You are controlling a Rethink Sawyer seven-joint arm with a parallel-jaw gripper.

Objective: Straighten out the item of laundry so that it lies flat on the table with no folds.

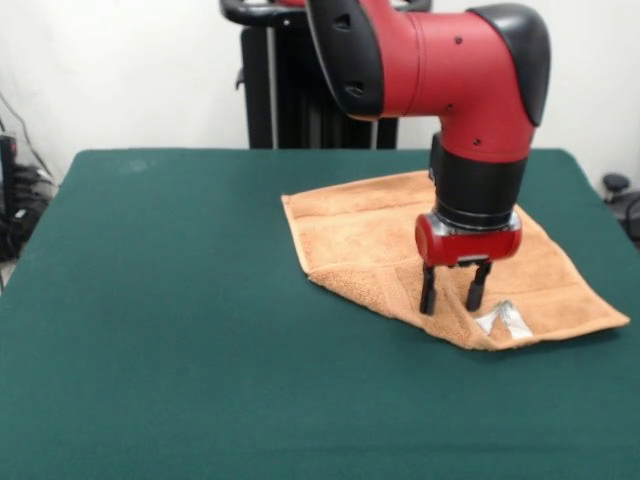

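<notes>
The light-orange terry towel (380,240) lies on the dark green table (180,300), right of centre. Its near edge looks doubled over, with a thicker band running from the left corner toward the front. A small white label (503,320) shows near the front right edge. My gripper (453,296) hangs from the red and black arm, straight over the towel's front part, just left of the label. Its two black fingers (429,290) are apart and hold nothing. The tips are at or just above the cloth. The arm hides part of the towel's back.
The black pedestal (285,90) stands at the table's far side. Cables and dark gear (15,200) lie off the left edge, and a dark object (620,190) sits off the right edge. Bare green cloth stretches to the left and front of the towel.
</notes>
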